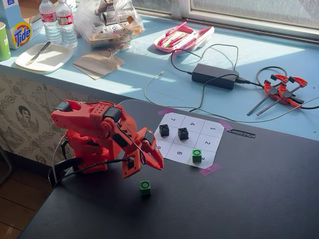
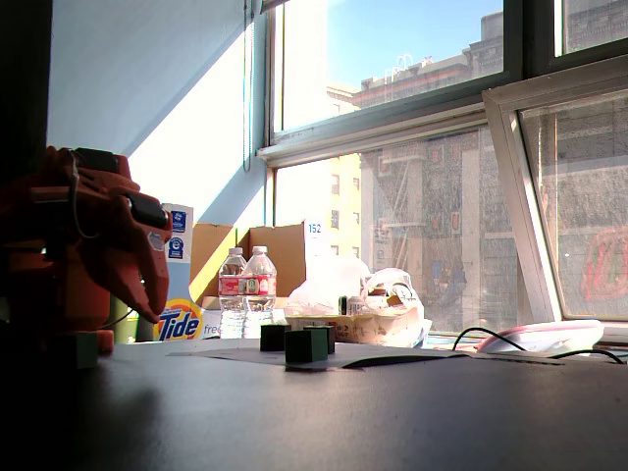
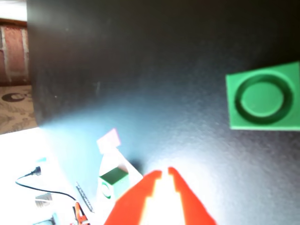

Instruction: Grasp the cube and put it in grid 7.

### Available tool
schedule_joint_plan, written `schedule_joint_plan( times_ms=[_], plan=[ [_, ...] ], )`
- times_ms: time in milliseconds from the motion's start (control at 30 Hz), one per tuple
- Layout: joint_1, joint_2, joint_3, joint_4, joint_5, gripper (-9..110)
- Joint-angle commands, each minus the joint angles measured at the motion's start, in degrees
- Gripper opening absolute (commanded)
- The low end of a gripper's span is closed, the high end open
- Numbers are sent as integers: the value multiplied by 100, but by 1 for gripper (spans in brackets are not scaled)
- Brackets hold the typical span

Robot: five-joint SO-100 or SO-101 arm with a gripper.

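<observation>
A green cube with a ring on top sits on the black table, in front of the number grid sheet. It shows at the upper right of the wrist view. My red gripper hangs above and just behind it, fingers together and empty; in the wrist view the gripper is well left of the cube. A second green cube stands on the sheet's near right cell and shows in the wrist view. Two black X cubes stand on the sheet. Cell 7 is bare.
The folded arm base stands at the table's left edge. Behind the table a blue sill holds a power brick, cables, red clamps, bottles and a plate. In the low fixed view the cubes stand mid-table.
</observation>
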Motion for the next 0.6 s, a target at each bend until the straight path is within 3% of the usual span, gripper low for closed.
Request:
schedule_joint_plan(
  times_ms=[0, 367, 567],
  plan=[
    [88, -211, -105, 53, -149, 0],
    [510, -2065, -4474, 2118, -1090, 1],
    [1107, -3604, -6126, 3480, -2417, 13]
  ],
)
